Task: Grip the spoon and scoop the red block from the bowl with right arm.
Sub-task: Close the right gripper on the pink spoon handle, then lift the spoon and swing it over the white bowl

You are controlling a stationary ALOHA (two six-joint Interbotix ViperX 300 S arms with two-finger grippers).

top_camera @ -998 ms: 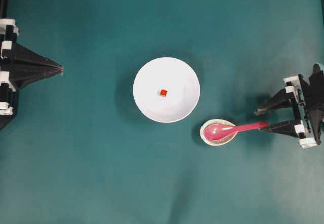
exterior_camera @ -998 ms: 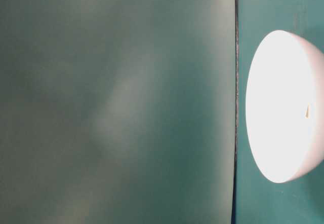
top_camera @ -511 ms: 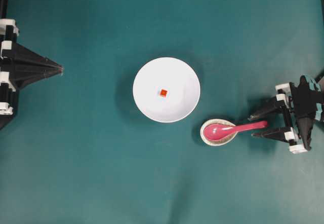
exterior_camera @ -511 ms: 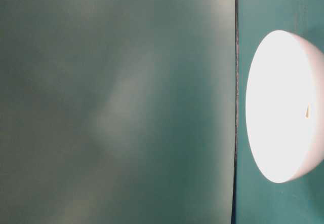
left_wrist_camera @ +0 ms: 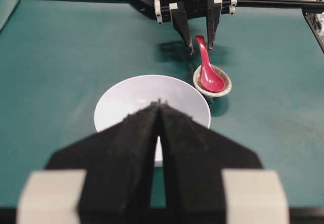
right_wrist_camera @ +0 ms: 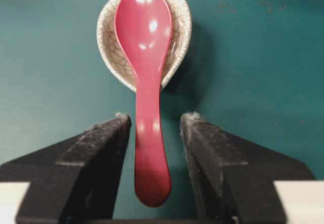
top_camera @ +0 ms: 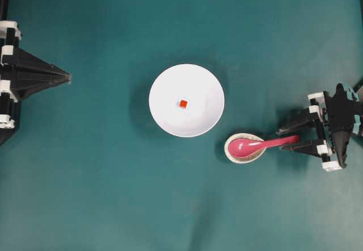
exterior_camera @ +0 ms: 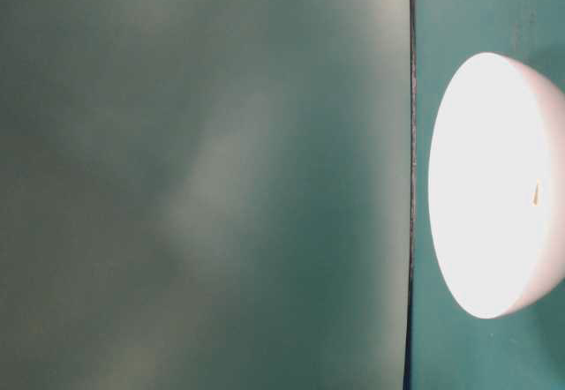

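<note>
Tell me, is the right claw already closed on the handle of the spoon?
No: in the right wrist view the right claw is open, with a gap on each side of the spoon handle.

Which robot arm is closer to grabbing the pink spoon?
The right one. The right gripper is open with the spoon handle between its fingers. The left gripper sits shut, far beyond the bowl.

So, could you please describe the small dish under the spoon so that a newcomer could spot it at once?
Start from the big white bowl in the middle of the green table. Just beside it, toward the right arm's open fingers, sits a small oval dish. Unlike the plain bowl, it is cream with a crackled pattern and cradles the scoop of the pink spoon.
</note>
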